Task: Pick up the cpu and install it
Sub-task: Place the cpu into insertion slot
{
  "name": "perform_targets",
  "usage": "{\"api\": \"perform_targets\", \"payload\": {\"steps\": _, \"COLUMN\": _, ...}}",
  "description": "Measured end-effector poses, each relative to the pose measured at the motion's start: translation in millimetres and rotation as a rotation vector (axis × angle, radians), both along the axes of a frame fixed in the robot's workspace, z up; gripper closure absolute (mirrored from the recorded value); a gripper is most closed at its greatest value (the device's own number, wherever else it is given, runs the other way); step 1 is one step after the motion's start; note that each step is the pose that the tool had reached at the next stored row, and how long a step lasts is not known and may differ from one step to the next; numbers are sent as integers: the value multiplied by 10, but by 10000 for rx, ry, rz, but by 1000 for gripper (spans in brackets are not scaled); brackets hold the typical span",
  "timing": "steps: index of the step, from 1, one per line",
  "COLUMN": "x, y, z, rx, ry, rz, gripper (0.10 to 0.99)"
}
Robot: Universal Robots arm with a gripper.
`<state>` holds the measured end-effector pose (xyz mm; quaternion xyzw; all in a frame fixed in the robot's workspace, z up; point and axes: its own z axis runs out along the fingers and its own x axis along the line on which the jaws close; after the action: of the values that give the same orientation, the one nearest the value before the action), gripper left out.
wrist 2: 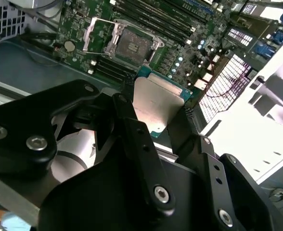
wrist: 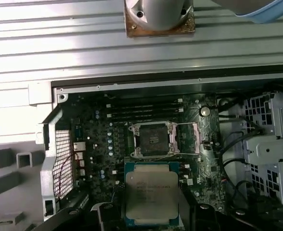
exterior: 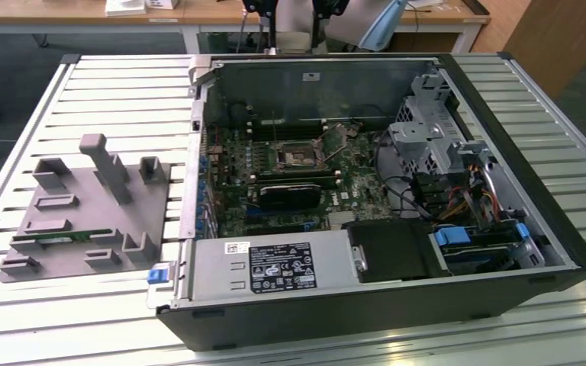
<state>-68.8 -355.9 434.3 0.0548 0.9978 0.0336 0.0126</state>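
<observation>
The cpu, a flat square chip with a silver-grey top and a greenish rim, hangs above the motherboard inside the open computer case. My gripper is shut on it, a black finger pressing on each of two opposite edges. The dark motherboard socket lies open, its metal frame swung aside. In both wrist views the cpu is a short way off from the socket, not over it.
Memory slots run beside the socket. A black card, the power supply, a drive cage and cables crowd the case. A grey parts fixture stands on the slatted table at the exterior view's left.
</observation>
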Motion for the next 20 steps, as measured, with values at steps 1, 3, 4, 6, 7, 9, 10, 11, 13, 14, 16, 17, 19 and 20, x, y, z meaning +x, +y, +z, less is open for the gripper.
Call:
{"api": "perform_targets", "payload": {"steps": 1, "x": 0, "y": 0, "z": -1, "rx": 0, "ry": 0, "rz": -179, "gripper": 557}}
{"api": "perform_targets", "payload": {"steps": 3, "x": 0, "y": 0, "z": -3, "rx": 0, "ry": 0, "rz": -537, "gripper": 557}}
{"api": "perform_targets", "payload": {"steps": 4, "x": 0, "y": 0, "z": -4, "rx": 0, "ry": 0, "rz": -708, "gripper": 557}}
{"api": "perform_targets", "payload": {"steps": 6, "x": 0, "y": 0, "z": -6, "rx": 0, "ry": 0, "rz": -1036, "gripper": 557}}
{"api": "perform_targets", "payload": {"steps": 7, "x": 0, "y": 0, "z": -7, "rx": 0, "ry": 0, "rz": -1195, "gripper": 557}}
{"api": "perform_targets", "payload": {"steps": 9, "x": 0, "y": 0, "z": -8, "rx": 0, "ry": 0, "rz": -1510, "gripper": 557}}
{"api": "perform_targets", "payload": {"steps": 10, "x": 0, "y": 0, "z": -9, "rx": 0, "ry": 0, "rz": -1664, "gripper": 557}}
{"api": "perform_targets", "payload": {"steps": 11, "x": 0, "y": 0, "z": -10, "rx": 0, "ry": 0, "rz": -1821, "gripper": 557}}
{"api": "perform_targets", "payload": {"steps": 13, "x": 0, "y": 0, "z": -11, "rx": 0, "ry": 0, "rz": -2139, "gripper": 557}}
{"api": "perform_targets", "payload": {"steps": 14, "x": 0, "y": 0, "z": -12, "rx": 0, "ry": 0, "rz": -2287, "gripper": 557}}
{"api": "perform_targets", "payload": {"steps": 16, "x": 0, "y": 0, "z": -14, "rx": 0, "ry": 0, "rz": -2584, "gripper": 557}}
{"api": "perform_targets", "payload": {"steps": 17, "x": 0, "y": 0, "z": -14, "rx": 0, "ry": 0, "rz": -2727, "gripper": 557}}
{"api": "perform_targets", "payload": {"steps": 19, "x": 0, "y": 0, "z": -16, "rx": 0, "ry": 0, "rz": -3013, "gripper": 557}}
{"api": "perform_targets", "payload": {"steps": 20, "x": 0, "y": 0, "z": -17, "rx": 0, "ry": 0, "rz": -3159, "gripper": 557}}
